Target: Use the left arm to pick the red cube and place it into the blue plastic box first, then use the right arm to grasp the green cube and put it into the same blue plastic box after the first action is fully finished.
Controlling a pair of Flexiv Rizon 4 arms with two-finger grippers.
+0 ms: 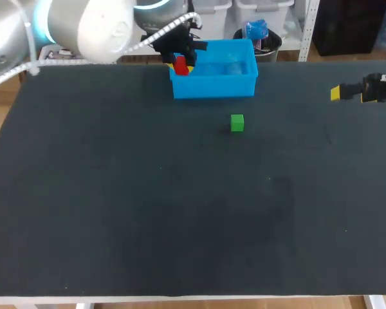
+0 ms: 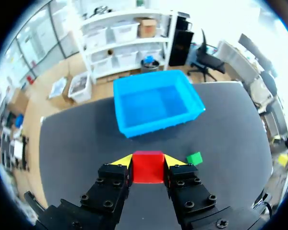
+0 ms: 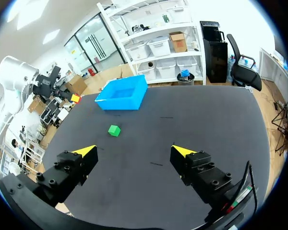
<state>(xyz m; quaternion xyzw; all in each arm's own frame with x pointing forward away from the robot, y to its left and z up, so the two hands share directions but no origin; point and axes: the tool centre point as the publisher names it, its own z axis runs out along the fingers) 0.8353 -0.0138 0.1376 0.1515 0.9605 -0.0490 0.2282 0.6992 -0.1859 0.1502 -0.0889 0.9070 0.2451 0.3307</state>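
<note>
The red cube [image 2: 148, 166] sits squarely between my left gripper [image 2: 148, 160]'s yellow tips, one tip pressed to each side face, so those jaws are closed on it and carrying it. It hangs in the air at the left end of the blue plastic box [image 1: 212, 85], by the corner nearer my base. In the left wrist view the open box lies just ahead of the cube and lower down. I judge the cube is held high like this so that it clears the rim before going in. It is not yet inside.

My left arm comes in from its own side along the far edge of the table [image 1: 116, 193] and ends at that left end of the box. Its wrist is tipped so the fingers point down and forward, toward the inside of the box.

The green cube [image 1: 237, 123] rests flat on the table on the near side of the box, close to it but not touching, opposite its right half. It lies there because its turn comes second.

My right gripper [image 3: 134, 151] is off to the right of the box, well apart from both it and the green cube. Its fingers are spread wide with only bare table between them. The right arm points across the table toward the box, and I take this as a waiting pose until the red cube is down.
</note>
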